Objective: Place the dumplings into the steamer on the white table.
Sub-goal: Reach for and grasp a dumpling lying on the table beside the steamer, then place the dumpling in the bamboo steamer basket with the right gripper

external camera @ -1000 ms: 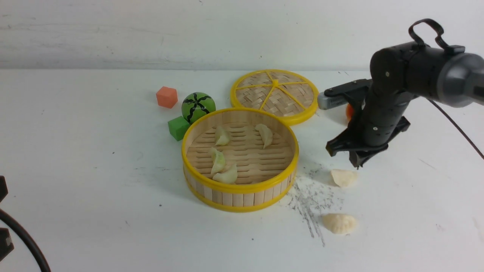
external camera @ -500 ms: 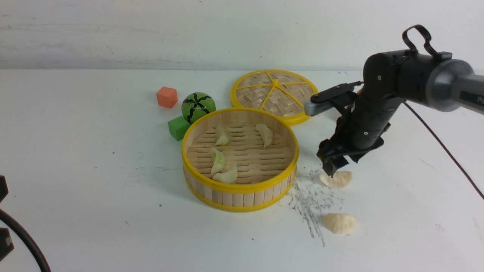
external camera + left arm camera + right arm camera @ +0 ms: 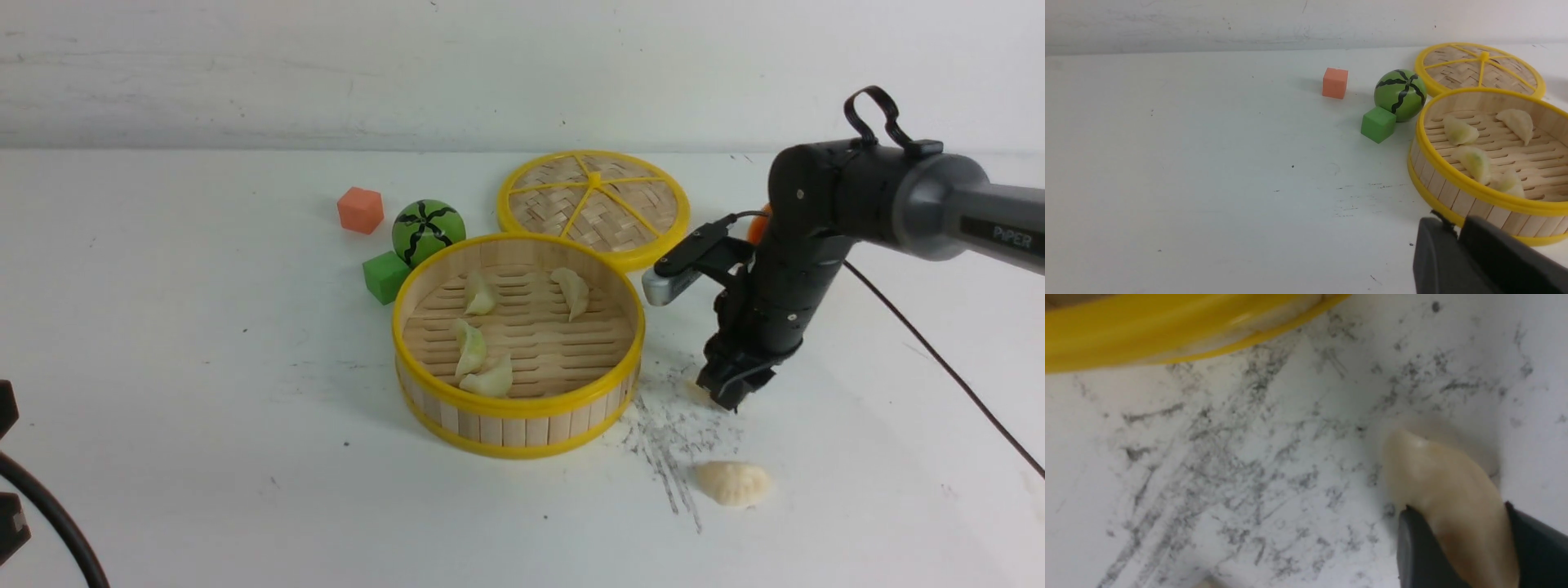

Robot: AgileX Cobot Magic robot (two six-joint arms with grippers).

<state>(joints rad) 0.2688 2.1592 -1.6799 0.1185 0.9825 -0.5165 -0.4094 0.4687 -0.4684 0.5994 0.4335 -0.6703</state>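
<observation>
The steamer (image 3: 522, 406) stands mid-table and holds several dumplings, among them pale green ones (image 3: 480, 294) (image 3: 471, 346). It also shows in the left wrist view (image 3: 1474, 185). My right gripper (image 3: 729, 390) is down on the white table (image 3: 204, 367) just right of the steamer. In the right wrist view its jaws (image 3: 1457, 506) press both sides of a cream dumpling (image 3: 1437, 473) that lies on the table. Another cream dumpling (image 3: 732, 483) lies loose nearer the front. My left gripper (image 3: 1453, 228) is shut and empty, raised well above the table at the left front.
The woven lid (image 3: 593, 204) lies behind the steamer. A watermelon ball (image 3: 429, 231), a green cube (image 3: 384, 277) and an orange cube (image 3: 360, 210) sit to its left rear. The orange pear (image 3: 758, 224) is mostly hidden behind the right arm. Grey scuff marks (image 3: 669, 425) cover the table by the steamer.
My right gripper came down and to the left onto the cream dumpling, and its jaws widened from nearly shut to partly open around it. The left arm has not moved.
</observation>
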